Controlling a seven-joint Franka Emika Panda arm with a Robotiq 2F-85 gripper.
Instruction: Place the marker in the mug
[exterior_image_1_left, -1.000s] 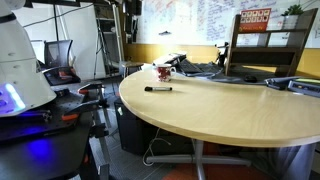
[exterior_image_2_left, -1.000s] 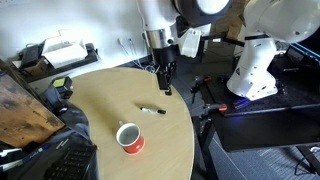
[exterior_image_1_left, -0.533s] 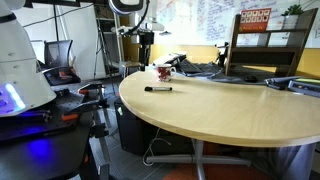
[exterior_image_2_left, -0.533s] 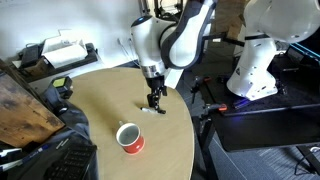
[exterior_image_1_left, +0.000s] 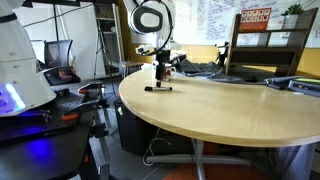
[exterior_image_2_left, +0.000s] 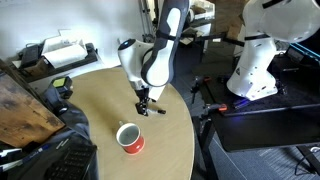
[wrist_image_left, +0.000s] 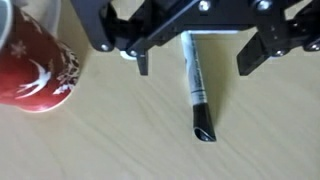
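Note:
The marker (wrist_image_left: 194, 88) is a thin whitish-grey stick with a black cap, lying flat on the light wood table; it also shows in both exterior views (exterior_image_1_left: 158, 88) (exterior_image_2_left: 152, 111). The mug (wrist_image_left: 32, 62) is red outside with white markings and white inside, standing upright; in an exterior view (exterior_image_2_left: 129, 138) it sits near the table's edge, and in an exterior view (exterior_image_1_left: 166, 66) it is partly behind the gripper. My gripper (wrist_image_left: 193, 62) is open, low over the marker, with a finger on each side of it and not touching it.
The round wooden table (exterior_image_2_left: 100, 120) has its edge close to the marker. A keyboard and clutter (exterior_image_1_left: 195, 68) lie at the table's far side. A wooden shelf unit stands beside the table. My arm's white base (exterior_image_2_left: 255, 60) stands nearby.
The arm has come down from above the table to just over the marker. The marker and mug have not moved.

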